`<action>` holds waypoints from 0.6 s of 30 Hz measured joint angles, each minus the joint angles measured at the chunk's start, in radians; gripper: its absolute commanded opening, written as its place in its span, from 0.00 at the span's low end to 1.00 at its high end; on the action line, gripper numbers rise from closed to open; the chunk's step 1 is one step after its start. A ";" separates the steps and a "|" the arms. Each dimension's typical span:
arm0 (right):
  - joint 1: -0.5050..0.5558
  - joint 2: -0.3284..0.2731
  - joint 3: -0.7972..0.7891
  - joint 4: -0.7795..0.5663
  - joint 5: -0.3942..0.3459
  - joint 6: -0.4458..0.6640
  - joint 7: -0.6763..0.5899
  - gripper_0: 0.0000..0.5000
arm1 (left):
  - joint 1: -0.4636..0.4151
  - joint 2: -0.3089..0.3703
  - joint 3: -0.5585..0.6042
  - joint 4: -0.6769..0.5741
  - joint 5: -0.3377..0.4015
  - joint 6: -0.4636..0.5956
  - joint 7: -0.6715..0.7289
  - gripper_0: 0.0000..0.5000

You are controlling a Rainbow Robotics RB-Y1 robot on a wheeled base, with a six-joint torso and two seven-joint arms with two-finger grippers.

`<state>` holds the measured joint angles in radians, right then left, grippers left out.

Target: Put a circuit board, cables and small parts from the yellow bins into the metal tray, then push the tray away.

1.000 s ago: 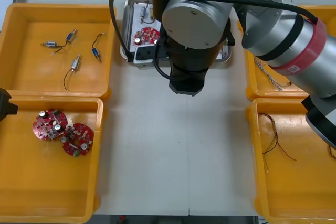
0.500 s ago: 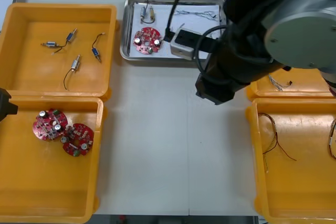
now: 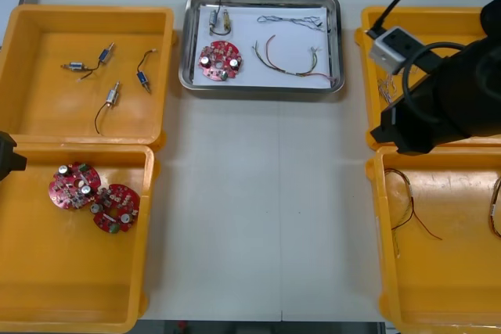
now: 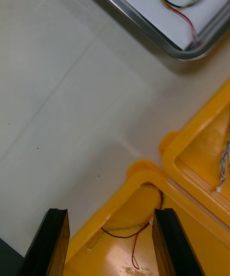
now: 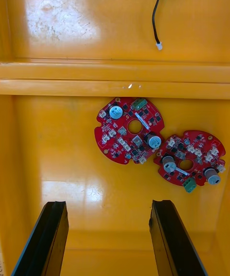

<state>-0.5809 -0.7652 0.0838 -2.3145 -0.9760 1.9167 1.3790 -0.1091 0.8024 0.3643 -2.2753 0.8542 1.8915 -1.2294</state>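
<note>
right tool (image 4: 109,214) above yellow bin (image 4: 143,174)

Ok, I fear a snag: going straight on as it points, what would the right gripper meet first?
Most likely the red and yellow cable in the near right yellow bin, just inside its corner; the right gripper is open over it. Depth is unclear, so the rim could come first.

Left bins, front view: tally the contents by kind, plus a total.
Red circuit boards: 2, in the near left bin
Small metal parts: 4, in the far left bin
Total: 6
</note>
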 measured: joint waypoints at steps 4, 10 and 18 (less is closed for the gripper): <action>0.077 -0.020 -0.105 0.001 0.003 0.000 -0.051 1.00 | 0.000 0.000 0.000 0.000 0.000 0.000 0.000 1.00; 0.187 -0.024 -0.273 0.034 0.006 0.000 -0.055 1.00 | 0.000 0.000 0.000 0.000 0.000 0.000 0.000 1.00; 0.224 -0.033 -0.377 0.142 0.013 0.000 -0.049 1.00 | 0.000 0.000 0.000 0.000 0.000 0.000 0.000 1.00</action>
<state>-0.3573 -0.7981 -0.2934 -2.1726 -0.9632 1.9169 1.3300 -0.1091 0.8024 0.3643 -2.2754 0.8542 1.8915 -1.2294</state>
